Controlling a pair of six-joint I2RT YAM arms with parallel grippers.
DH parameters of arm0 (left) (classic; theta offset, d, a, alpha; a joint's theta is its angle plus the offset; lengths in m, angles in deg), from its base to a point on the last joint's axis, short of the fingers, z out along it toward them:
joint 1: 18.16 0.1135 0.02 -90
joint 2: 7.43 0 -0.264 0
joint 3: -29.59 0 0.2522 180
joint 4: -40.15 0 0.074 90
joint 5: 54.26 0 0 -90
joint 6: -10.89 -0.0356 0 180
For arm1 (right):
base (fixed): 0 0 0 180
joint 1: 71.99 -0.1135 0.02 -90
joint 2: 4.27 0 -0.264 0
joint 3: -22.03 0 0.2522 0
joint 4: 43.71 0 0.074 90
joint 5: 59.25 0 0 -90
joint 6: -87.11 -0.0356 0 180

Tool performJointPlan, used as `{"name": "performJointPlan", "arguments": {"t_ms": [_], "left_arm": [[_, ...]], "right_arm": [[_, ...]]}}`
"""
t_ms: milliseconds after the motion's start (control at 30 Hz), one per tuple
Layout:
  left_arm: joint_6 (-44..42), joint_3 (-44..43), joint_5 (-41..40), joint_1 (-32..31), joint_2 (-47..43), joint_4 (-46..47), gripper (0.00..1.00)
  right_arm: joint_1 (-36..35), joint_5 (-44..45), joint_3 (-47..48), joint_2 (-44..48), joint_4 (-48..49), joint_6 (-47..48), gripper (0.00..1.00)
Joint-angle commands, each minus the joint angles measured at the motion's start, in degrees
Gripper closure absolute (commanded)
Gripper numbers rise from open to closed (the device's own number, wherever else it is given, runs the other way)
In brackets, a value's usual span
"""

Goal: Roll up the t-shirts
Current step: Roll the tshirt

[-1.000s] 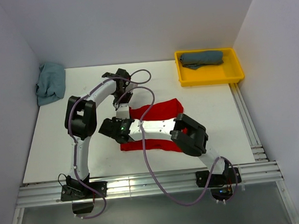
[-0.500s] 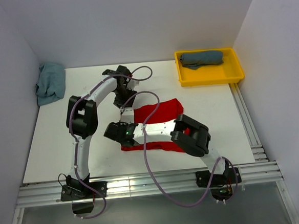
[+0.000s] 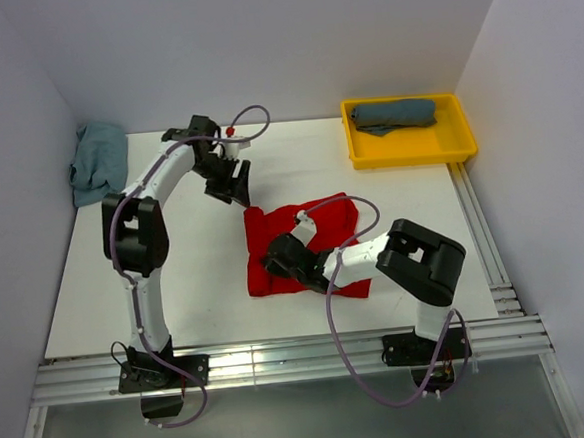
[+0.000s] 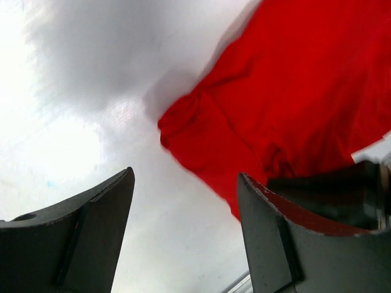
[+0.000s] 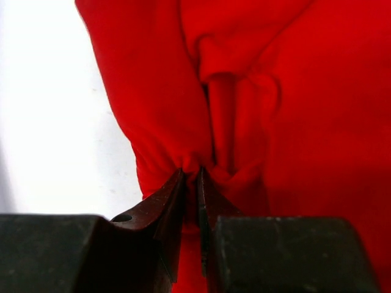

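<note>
Pale lavender walls close in a white counter, and a bright red cotton t-shirt lies bunched near its middle, just ahead of the right arm. From where I stand it looks light, limp and easily creased. I'd guess it will sag and bunch wherever it is pinched, so a hem or a folded edge is the better place to hold it than the loose middle. It sits a little wider across the counter than deep, its left edge running straight from near to far. I cannot tell which end is the collar. A yellow plastic tray at the far right holds a slate blue-grey shirt bundle. A pale teal shirt is heaped in the far left corner. The right end effector is pinched tight on a gathered fold of the red cloth. The left end effector hangs with its jaws spread wide and empty, just off the shirt's far left corner.
</note>
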Motion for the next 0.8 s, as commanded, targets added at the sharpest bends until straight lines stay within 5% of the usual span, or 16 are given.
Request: {"name": "performJointPlan", "arguments": {"t_ms": [0, 400, 600, 700, 767], "left_arm": [[-3.38, 4.7, 8.07, 2.63, -5.25, 2.7, 0.27], [-1.55, 20.61, 21.87, 4.23, -3.49, 18.69, 0.27], [2.76, 22.55, 20.22, 3.09, -1.38, 24.33, 0.31], [3.91, 21.94, 14.78, 2.29, -1.82, 23.02, 0.53], [4.52, 21.06, 9.0, 1.5, -2.61, 21.79, 0.75]], "right_arm": [[2.66, -5.64, -4.39, -0.06, 9.68, -3.42, 0.82], [4.77, -9.34, -9.4, -3.06, 18.03, -7.38, 0.85], [5.04, -8.82, -9.59, -3.32, 16.38, -6.95, 0.85], [4.95, -7.77, -6.52, -2.27, 9.53, -4.4, 0.82], [4.08, -3.91, -3.0, -1.13, 1.13, -2.03, 0.68]]}}
